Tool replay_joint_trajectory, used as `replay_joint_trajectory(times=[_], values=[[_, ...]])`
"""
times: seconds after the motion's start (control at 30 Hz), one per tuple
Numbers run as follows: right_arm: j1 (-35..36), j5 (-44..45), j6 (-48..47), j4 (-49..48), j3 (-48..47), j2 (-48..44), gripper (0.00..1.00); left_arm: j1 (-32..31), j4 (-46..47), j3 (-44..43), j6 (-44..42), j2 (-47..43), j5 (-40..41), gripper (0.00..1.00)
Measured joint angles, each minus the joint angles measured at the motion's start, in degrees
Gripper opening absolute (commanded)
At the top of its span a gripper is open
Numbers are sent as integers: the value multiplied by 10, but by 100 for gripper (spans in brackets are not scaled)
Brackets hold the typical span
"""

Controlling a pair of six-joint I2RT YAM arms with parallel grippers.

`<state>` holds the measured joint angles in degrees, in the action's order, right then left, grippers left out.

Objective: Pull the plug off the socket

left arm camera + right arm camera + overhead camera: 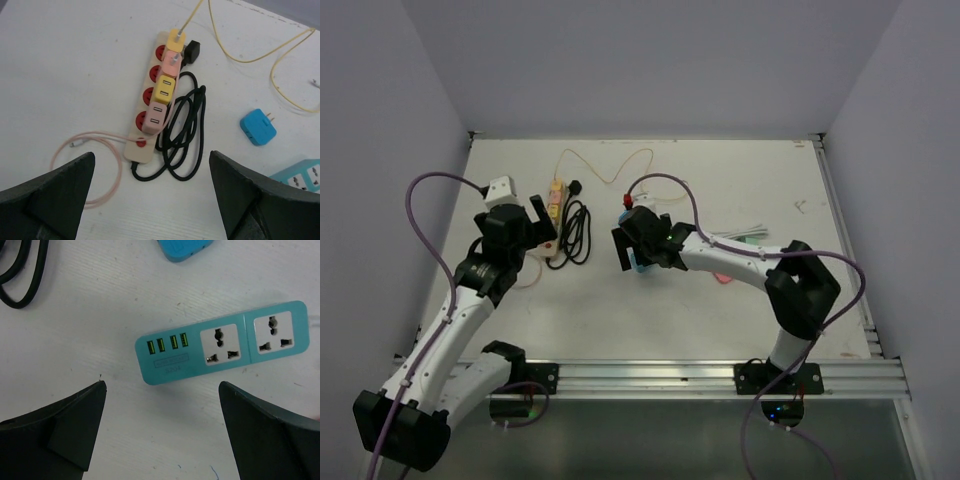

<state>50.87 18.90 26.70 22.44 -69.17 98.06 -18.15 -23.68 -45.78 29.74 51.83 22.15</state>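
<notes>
While the right jaws hang spread wide and empty over the teal socket strip (170, 360), the blue plug (257, 126) lies unplugged, prongs free, on the white tabletop (60, 65) just beside it. Left jaws, likewise released, hover above a cream power strip (150, 95) carrying pink and yellow adapters (166, 90), near a coiled black cable (201, 100).

The left pincer (536, 214) and the right pincer (629, 256) hover angled downward, each with jaws spread wide.

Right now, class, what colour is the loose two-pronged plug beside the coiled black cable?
The plug is blue; the left wrist view shows it best.
</notes>
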Motion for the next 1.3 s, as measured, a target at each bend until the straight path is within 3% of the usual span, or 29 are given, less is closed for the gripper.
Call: replay_joint_trajectory(times=[0.23,0.43,0.53,0.9,1.07,1.3], values=[[22,49,27,40,-63,102,97,17,-3,56,-52,-36,-2,100],[11,87,32,61,-69,145,74,18,-2,58,-64,-37,2,100],[-7,91,27,54,-67,145,69,18,-2,59,-66,-43,2,100],[-205,54,8,-13,-42,138,70,18,0,61,-68,-47,1,99],[-301,41,-13,-1,-89,162,71,19,0,61,-68,-46,1,100],[-300,-7,-60,-12,-123,146,73,19,0,61,-68,-44,-1,99]])
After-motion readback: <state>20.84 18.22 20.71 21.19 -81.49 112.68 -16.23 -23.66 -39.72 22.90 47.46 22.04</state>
